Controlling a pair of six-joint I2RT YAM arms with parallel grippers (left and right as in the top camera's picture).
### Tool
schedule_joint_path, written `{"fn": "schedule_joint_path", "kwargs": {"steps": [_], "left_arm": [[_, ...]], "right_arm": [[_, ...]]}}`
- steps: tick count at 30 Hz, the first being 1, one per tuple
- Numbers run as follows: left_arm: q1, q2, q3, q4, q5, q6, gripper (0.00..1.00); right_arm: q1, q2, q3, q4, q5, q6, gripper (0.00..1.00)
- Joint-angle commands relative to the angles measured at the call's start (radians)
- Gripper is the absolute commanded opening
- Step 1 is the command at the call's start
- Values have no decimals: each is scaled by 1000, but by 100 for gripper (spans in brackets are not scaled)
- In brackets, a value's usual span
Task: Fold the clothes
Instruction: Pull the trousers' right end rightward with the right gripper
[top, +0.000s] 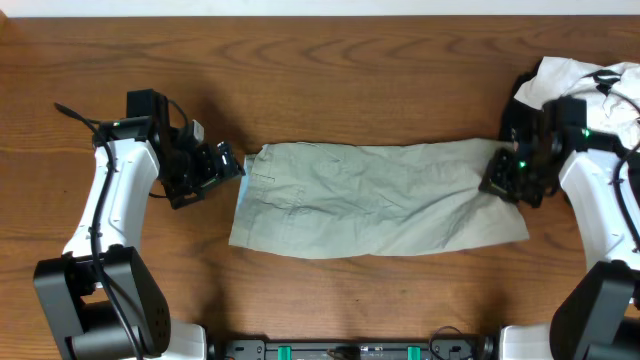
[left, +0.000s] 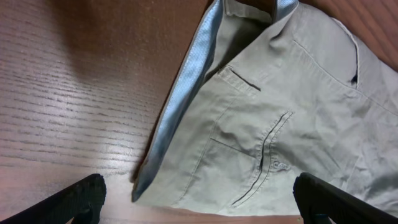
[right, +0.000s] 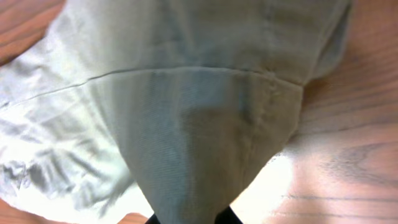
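The clothes (top: 370, 195) are one khaki garment lying flat and wrinkled across the middle of the table. My left gripper (top: 232, 165) hovers at the garment's left end, open. In the left wrist view its fingers (left: 84, 196) stand wide apart on either side of the waistband corner (left: 186, 93), which shows a blue-grey lining, a pocket and stitched seams. My right gripper (top: 497, 175) is at the right end, shut on a pinch of the cloth. In the right wrist view the khaki fabric (right: 186, 124) rises in a taut cone into the gripper (right: 189, 219), hiding most of the fingers.
A heap of white and black garments (top: 590, 85) lies at the back right corner, just behind the right arm. The wooden table (top: 330, 80) runs around the garment on all sides. The arm bases (top: 350, 350) stand along the front edge.
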Motion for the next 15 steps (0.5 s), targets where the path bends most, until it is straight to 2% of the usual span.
{"fn": "schedule_joint_path", "kwargs": {"steps": [1, 10, 15], "left_arm": [[-2, 2, -4, 0, 3, 10, 98], [-2, 2, -4, -4, 3, 10, 98], [-2, 2, -4, -11, 3, 10, 98]], "right_arm": [[90, 1, 66, -32, 54, -45, 1], [395, 1, 72, 9, 138, 56, 1], [512, 7, 72, 29, 153, 106, 1]]}}
